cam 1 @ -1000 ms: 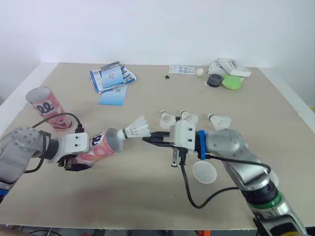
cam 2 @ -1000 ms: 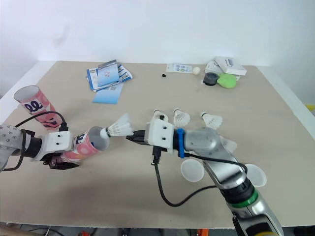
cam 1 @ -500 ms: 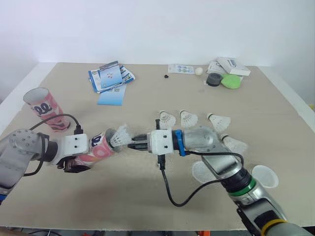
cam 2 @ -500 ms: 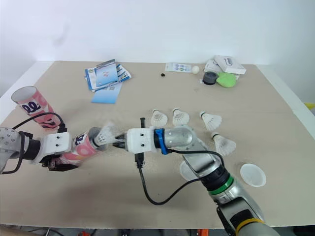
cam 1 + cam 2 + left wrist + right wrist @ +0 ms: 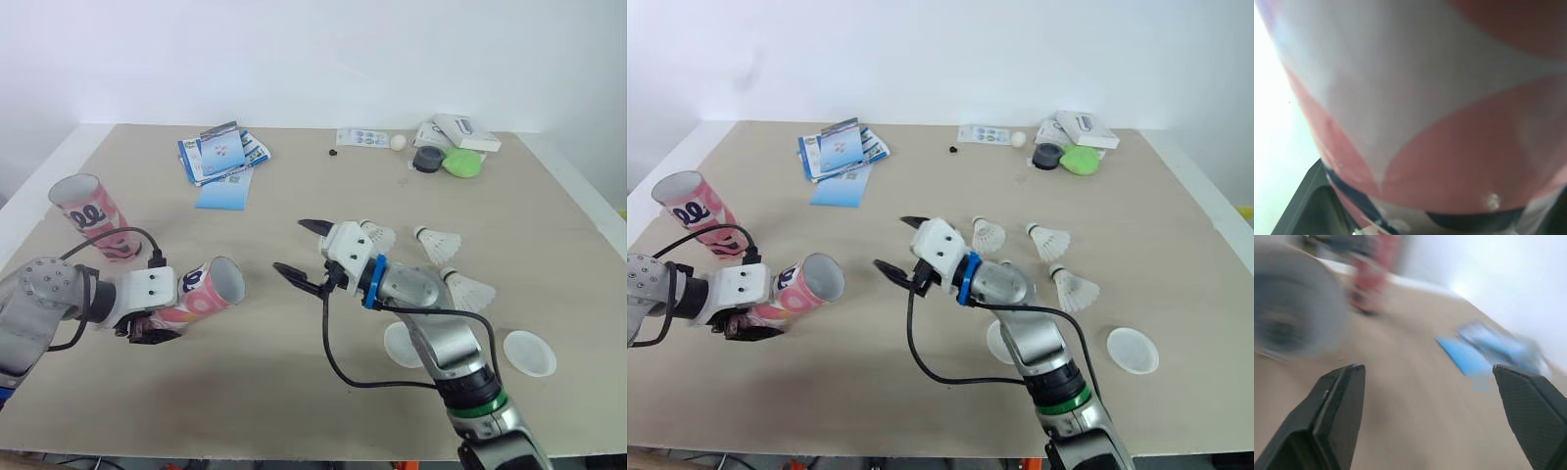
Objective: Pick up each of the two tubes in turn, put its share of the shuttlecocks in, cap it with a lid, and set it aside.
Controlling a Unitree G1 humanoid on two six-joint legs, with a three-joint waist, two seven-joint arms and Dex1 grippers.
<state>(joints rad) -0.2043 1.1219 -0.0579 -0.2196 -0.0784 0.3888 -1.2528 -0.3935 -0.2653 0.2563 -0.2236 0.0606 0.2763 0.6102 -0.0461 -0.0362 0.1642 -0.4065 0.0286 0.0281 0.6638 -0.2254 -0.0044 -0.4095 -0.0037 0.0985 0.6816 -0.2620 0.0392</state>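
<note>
Right jaws spread wide and empty, hovering between the open mouth of the held tube [image 5: 198,291] and the loose shuttlecocks [image 5: 437,239] on the desk [image 5: 294,186]. Left jaws are clenched on that tube, which is tilted nearly flat. If it tips lower, anything inside may slide out.

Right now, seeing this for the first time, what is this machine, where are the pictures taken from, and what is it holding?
It is a humanoid robot with two arms. Two pictures look down from cameras in its head; the other two come from cameras on its wrists. The black left fingers clamp a pink tube, held on its side. The right fingers are spread and hold nothing. On the table are a second tube standing upright, shuttlecocks, white lids and blue leaflets.
</note>
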